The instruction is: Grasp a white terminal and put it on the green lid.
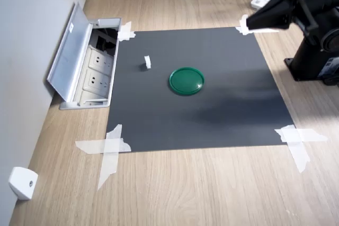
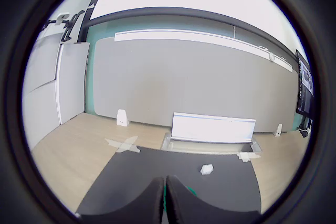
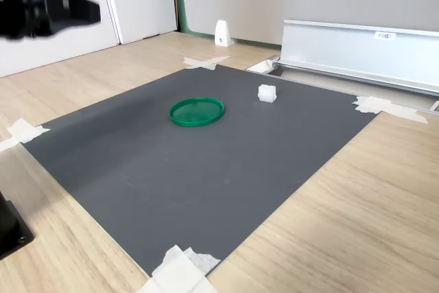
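Observation:
The white terminal [image 1: 148, 62] [image 3: 267, 92] [image 2: 206, 169] stands upright on the black mat, a short way from the green lid [image 1: 186, 81] [image 3: 197, 111]. The lid lies flat near the mat's middle, with nothing on it. My gripper [image 1: 249, 24] [image 3: 96, 10] [image 2: 164, 181] hovers high over the mat's corner at the first exterior view's upper right, well away from both. Its fingers are pressed together with nothing between them. In the wrist view the fingers hide nearly all of the lid.
The black mat [image 1: 212, 120] is taped to a wooden table top at its corners. An open desk socket box [image 1: 87, 64] with a raised metal flap sits by the wall. A white wedge [image 1: 22, 182] lies at the first exterior view's lower left. The arm's base [image 1: 318, 56] stands off the mat.

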Tool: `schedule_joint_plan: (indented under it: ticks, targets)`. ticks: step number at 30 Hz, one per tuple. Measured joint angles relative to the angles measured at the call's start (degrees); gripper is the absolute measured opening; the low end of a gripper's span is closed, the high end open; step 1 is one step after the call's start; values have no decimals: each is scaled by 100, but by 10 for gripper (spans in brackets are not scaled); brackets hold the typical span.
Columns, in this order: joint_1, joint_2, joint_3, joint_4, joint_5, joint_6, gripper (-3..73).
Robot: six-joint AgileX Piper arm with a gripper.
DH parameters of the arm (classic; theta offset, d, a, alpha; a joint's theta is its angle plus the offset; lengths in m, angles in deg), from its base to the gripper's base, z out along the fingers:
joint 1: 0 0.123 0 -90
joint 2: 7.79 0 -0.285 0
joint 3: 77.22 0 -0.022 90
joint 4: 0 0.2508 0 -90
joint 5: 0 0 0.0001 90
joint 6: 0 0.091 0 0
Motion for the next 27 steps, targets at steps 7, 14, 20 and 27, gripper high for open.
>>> schedule_joint_plan:
  ticks: [7, 14, 20, 27]
  targets:
    - [0, 1326, -1143, 23, -6, 0, -9]
    - [-6, 2444, -2039, 135, 299, 0, -9]
    - [-6, 3148, -2805, 109, 1478, 0, -9]
    - [-6, 4267, -3707, -268, 2850, 0, 15]
